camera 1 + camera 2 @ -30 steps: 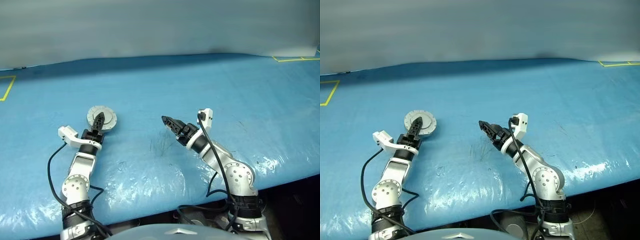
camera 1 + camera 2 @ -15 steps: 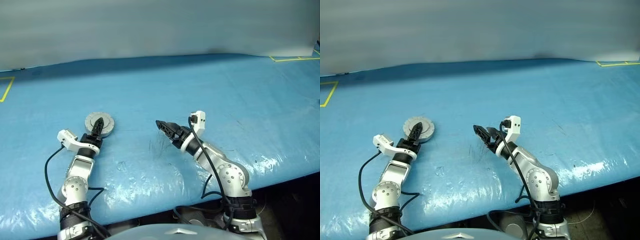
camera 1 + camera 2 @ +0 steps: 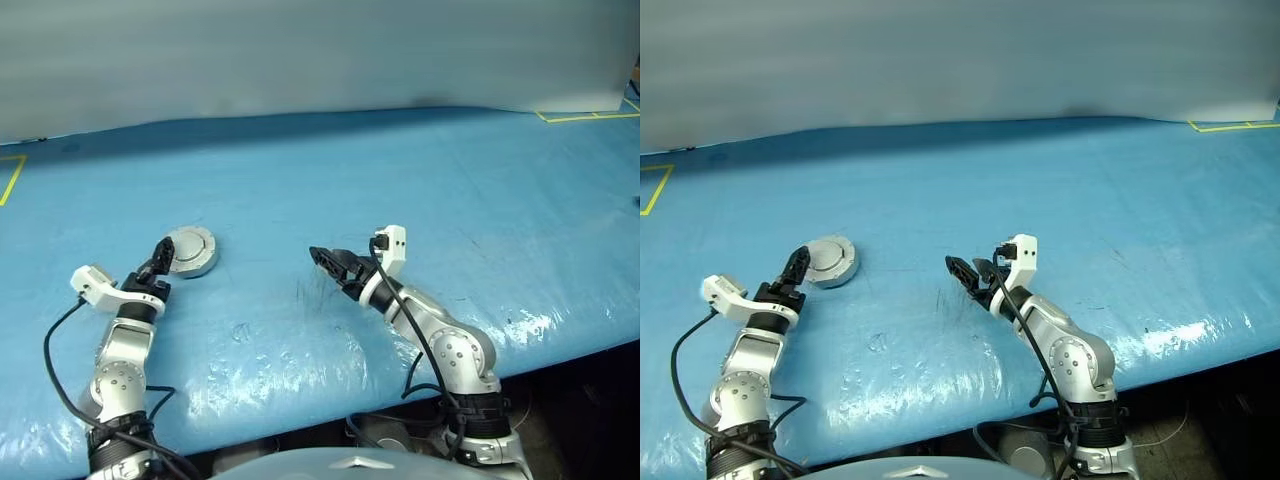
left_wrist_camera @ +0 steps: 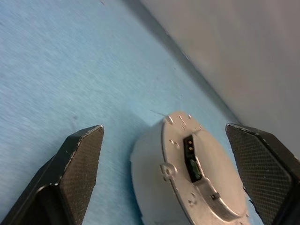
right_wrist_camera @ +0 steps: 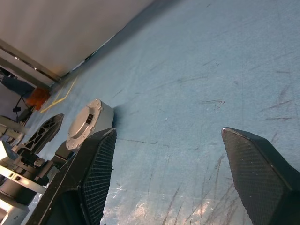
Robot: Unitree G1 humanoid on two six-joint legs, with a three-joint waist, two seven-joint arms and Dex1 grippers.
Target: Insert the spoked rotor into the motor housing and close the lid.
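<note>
From the head views we see a wide blue table [image 3: 420, 170] with the motor housing [image 3: 190, 250] lying on its left part, closed, the lid [image 4: 201, 173] shut on top so that only a plain silver-grey round body shows. The left gripper [image 3: 158, 259] sits just to the near-left of the housing, its black fingers open right at its edge — we can see no blue surface between the tips and the metal. The left wrist view adds what the head views cannot give: the two fingers [image 4: 77, 164] stand wide apart with the housing between and beyond them, apart from both pads, and the lid's face carries a small dark slot and a few screw-like marks. We cannot tell from any view whether the spoked rotor is inside, since the lid covers the cup. The right gripper [image 3: 328, 261] hovers near the middle of the table, well to the right of the housing, pointing left toward it. Its wrist view shows its own fingers [image 5: 89, 173] spread wide with nothing between them — only scuffed blue surface — and, farther off, the housing with the left gripper beside it. Yellow tape lines [image 3: 12, 180] mark the far-left and far-right edges of the table.
</note>
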